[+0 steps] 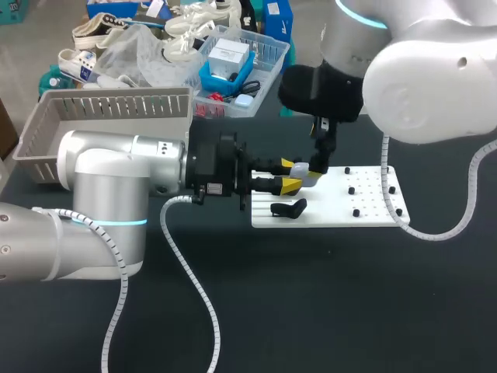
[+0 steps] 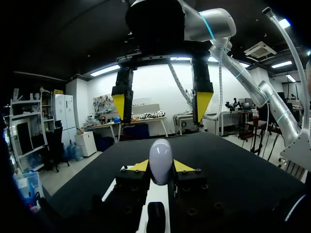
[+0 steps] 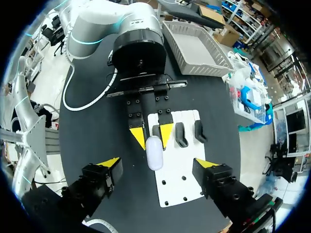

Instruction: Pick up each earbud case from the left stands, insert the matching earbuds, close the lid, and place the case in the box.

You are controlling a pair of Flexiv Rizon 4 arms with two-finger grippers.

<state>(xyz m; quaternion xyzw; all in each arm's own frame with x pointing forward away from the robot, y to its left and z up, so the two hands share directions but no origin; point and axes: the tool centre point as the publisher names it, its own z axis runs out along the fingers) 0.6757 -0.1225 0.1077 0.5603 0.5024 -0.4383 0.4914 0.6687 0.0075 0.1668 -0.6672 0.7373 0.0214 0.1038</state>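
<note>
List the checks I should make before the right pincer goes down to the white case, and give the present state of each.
1. Grip: the left pincer is shut on the white case, a finger on each side: ok.
2. Opening: the right pincer is open, its fingers wide apart: ok.
3. Alignment: the right pincer is above the case, one tip on each side of it: ok.
4. Clearance: the case is off the black stands and held over the white board: ok.
5. Lid open: no.
6. Earbuds located: cannot tell.
</note>
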